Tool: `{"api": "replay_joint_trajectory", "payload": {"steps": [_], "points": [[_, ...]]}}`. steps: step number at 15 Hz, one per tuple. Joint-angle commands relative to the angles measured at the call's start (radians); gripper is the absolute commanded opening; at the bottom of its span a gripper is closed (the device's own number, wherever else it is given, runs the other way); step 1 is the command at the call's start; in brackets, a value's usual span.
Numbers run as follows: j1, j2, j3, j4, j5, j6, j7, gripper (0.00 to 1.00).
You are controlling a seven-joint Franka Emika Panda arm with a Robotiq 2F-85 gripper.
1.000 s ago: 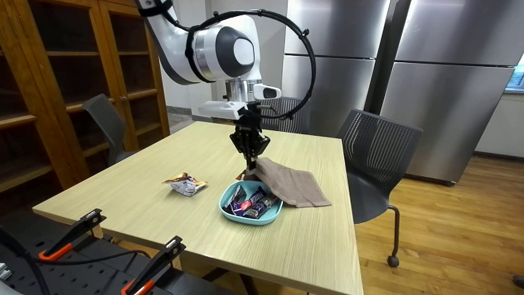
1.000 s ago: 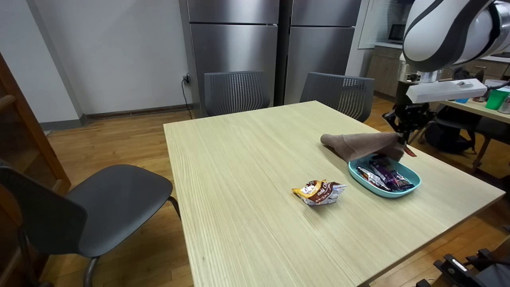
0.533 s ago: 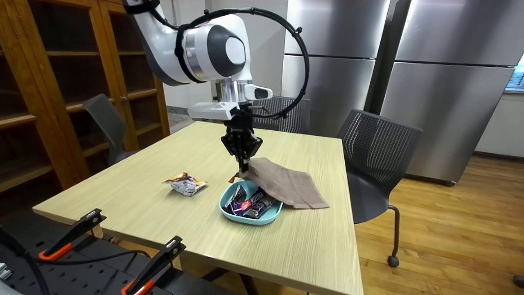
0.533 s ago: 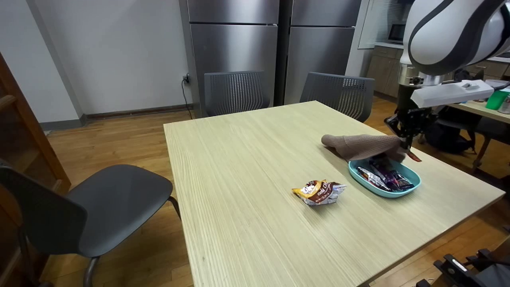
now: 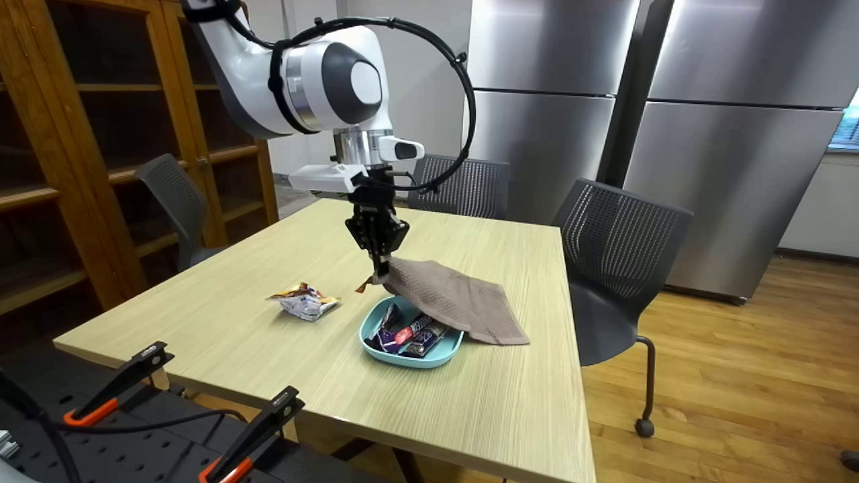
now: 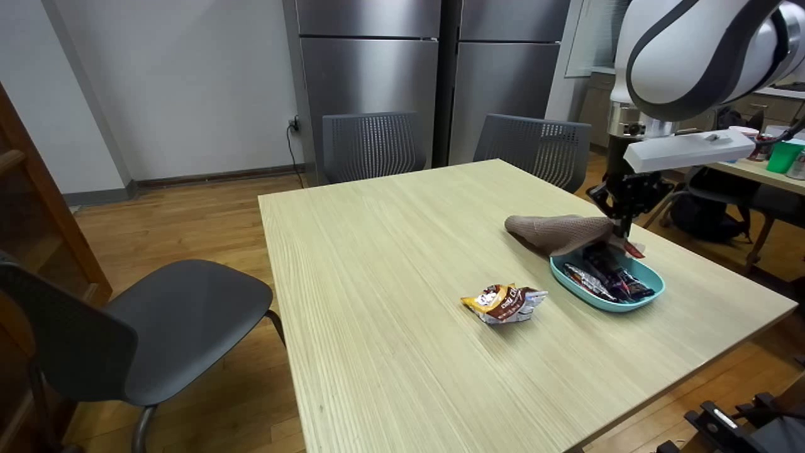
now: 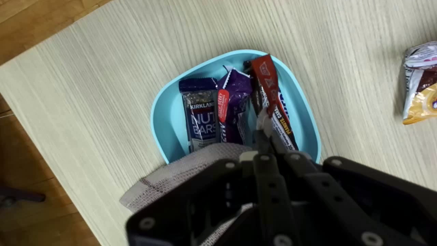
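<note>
Pinching towel [image 5: 463, 302] | gripper [image 5: 381, 272] near tray rim [image 5: 411, 363] | tabletop [image 5: 322, 349] gap to snack bag [image 5: 305, 303]

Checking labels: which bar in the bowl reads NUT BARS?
The Kirkland bar, leftmost in the wrist view. The purple bar beside it carries a red patch; the dark bar farther right reads PEANUTS.

From my remote seat I take this for a shared kitchen or break room: two tall steel refrigerators [image 5: 543, 147] stand at the upper right in an exterior view, and mesh-backed chairs [image 5: 621, 248] stand around a large pale table [image 6: 402, 251]. I also see kitchen cabinets [image 6: 592, 116] and a green cup [image 6: 783, 158] toward the upper right in an exterior view, while a glass-doored wooden cabinet [image 5: 127, 121] fills the upper left in an exterior view.
</note>
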Motion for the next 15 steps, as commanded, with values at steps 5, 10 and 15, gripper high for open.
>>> {"api": "replay_joint_trajectory", "payload": {"steps": [5,10,15], "points": [[0.024,-0.072,0.000,-0.065,-0.063,-0.032,0.048,0.01],[0.016,-0.119,0.002,-0.120,-0.114,-0.028,0.050,0.01],[0.003,-0.164,0.020,-0.158,-0.129,-0.053,0.034,0.01]]}}
